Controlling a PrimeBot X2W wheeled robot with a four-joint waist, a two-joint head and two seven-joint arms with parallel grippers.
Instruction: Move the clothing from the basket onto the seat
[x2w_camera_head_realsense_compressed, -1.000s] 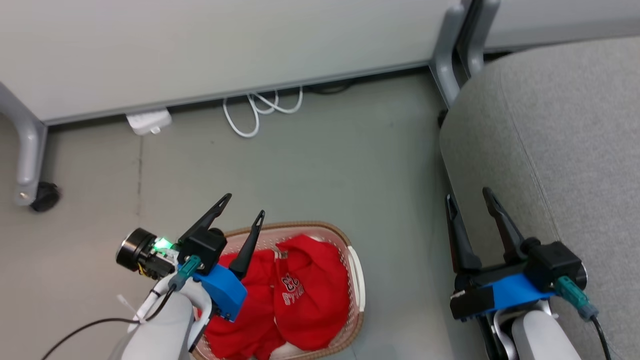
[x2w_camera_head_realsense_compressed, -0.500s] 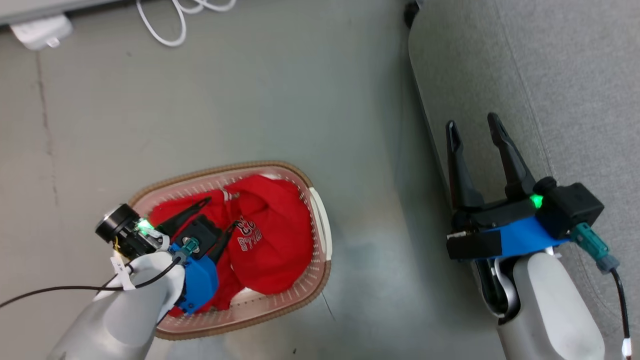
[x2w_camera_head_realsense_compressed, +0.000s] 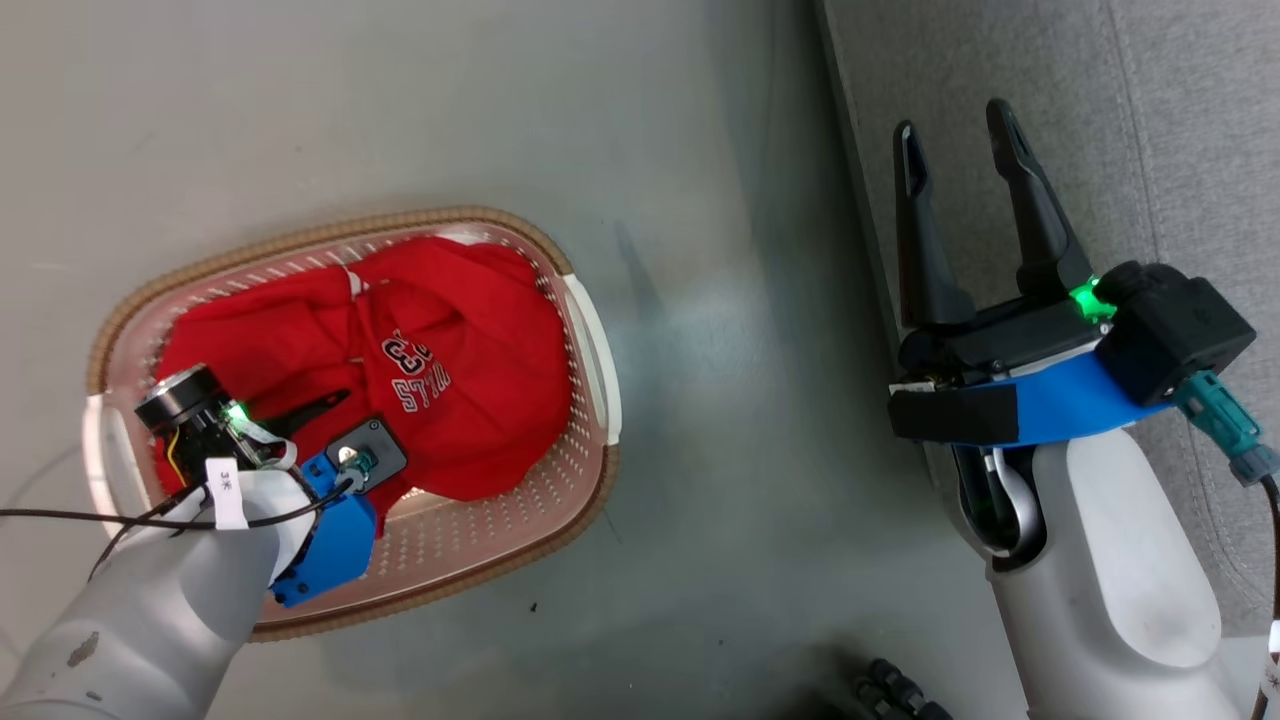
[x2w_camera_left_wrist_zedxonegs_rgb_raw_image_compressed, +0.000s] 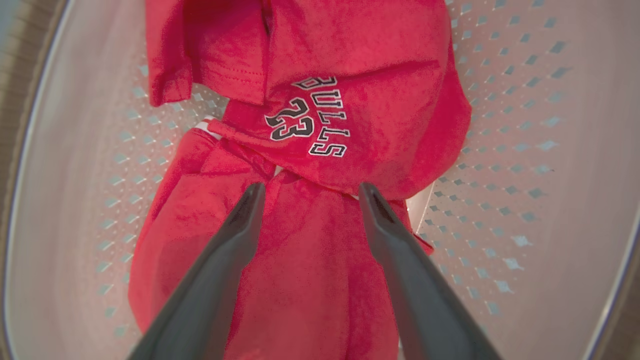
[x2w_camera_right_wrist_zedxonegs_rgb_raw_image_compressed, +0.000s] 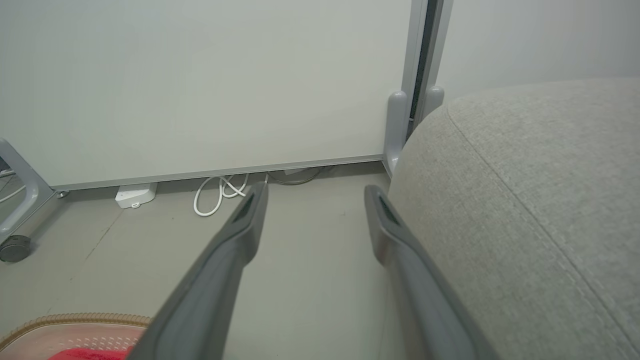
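The clothing (x2w_camera_head_realsense_compressed: 470, 330) is a heap of red garments in the basket (x2w_camera_head_realsense_compressed: 330, 225), a pale pink perforated tub with a brown woven rim, standing on the floor at the left. The jersey on top (x2w_camera_left_wrist_zedxonegs_rgb_raw_image_compressed: 350, 75) reads "BULLS 23". My left gripper (x2w_camera_head_realsense_compressed: 335, 415) points down inside the basket. In the left wrist view it (x2w_camera_left_wrist_zedxonegs_rgb_raw_image_compressed: 311, 189) is open, its fingertips just above the red fabric and straddling a fold below the print. My right gripper (x2w_camera_head_realsense_compressed: 953, 120) hangs open and empty at the near edge of the light grey seat (x2w_camera_head_realsense_compressed: 1150, 120).
Bare grey floor lies between the basket and the seat (x2w_camera_right_wrist_zedxonegs_rgb_raw_image_compressed: 540, 190). In the right wrist view a white partition wall stands behind, with a grey leg (x2w_camera_right_wrist_zedxonegs_rgb_raw_image_compressed: 397, 125), a coiled white cable (x2w_camera_right_wrist_zedxonegs_rgb_raw_image_compressed: 220, 192), a white adaptor (x2w_camera_right_wrist_zedxonegs_rgb_raw_image_compressed: 135, 195) and a caster wheel (x2w_camera_right_wrist_zedxonegs_rgb_raw_image_compressed: 15, 248).
The head camera has tilted down, so the whole picture has shifted. My left gripper has dropped from above the basket's rim into the basket, close over the clothing. Both grippers stay open.
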